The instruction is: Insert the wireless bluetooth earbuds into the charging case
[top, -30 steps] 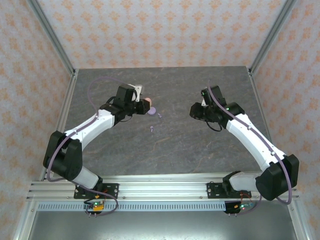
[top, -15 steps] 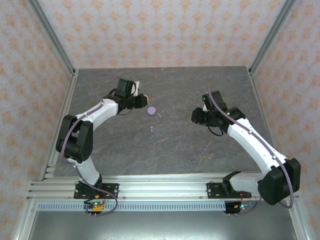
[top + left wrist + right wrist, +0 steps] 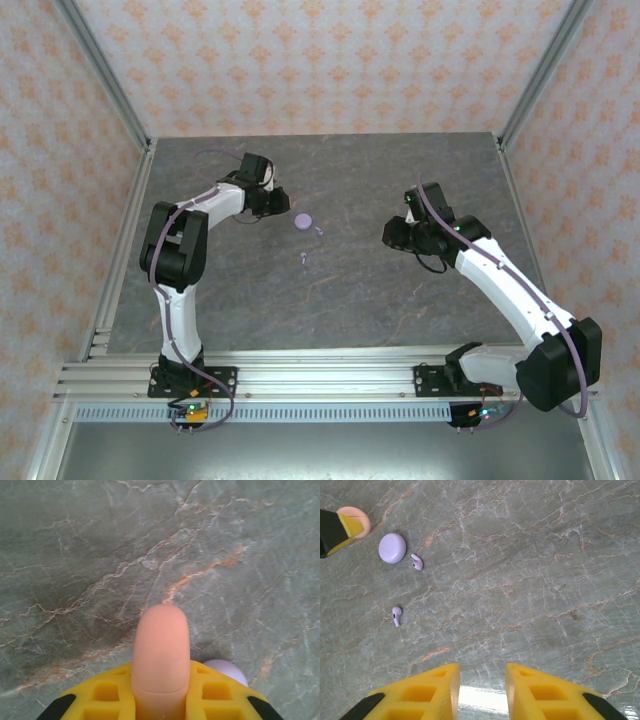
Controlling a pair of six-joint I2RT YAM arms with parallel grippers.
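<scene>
Right now the left gripper [image 3: 276, 198] is clamped on a salmon-pink case [image 3: 161, 645], holding it just beside the lilac case [image 3: 392, 548] that lies on the table [image 3: 545, 555]. One lilac earbud [image 3: 417, 562] lies loose just beside the lilac case, and a second lilac earbud [image 3: 396, 615] lies farther from it, toward the arm bases. The right gripper [image 3: 480, 685] hangs empty with its jaws apart, well away from the lilac case.

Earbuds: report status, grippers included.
Left gripper shut on pink case. Right gripper open, empty. Two lilac earbuds loose on table beside lilac case. Nothing blocking them.
</scene>
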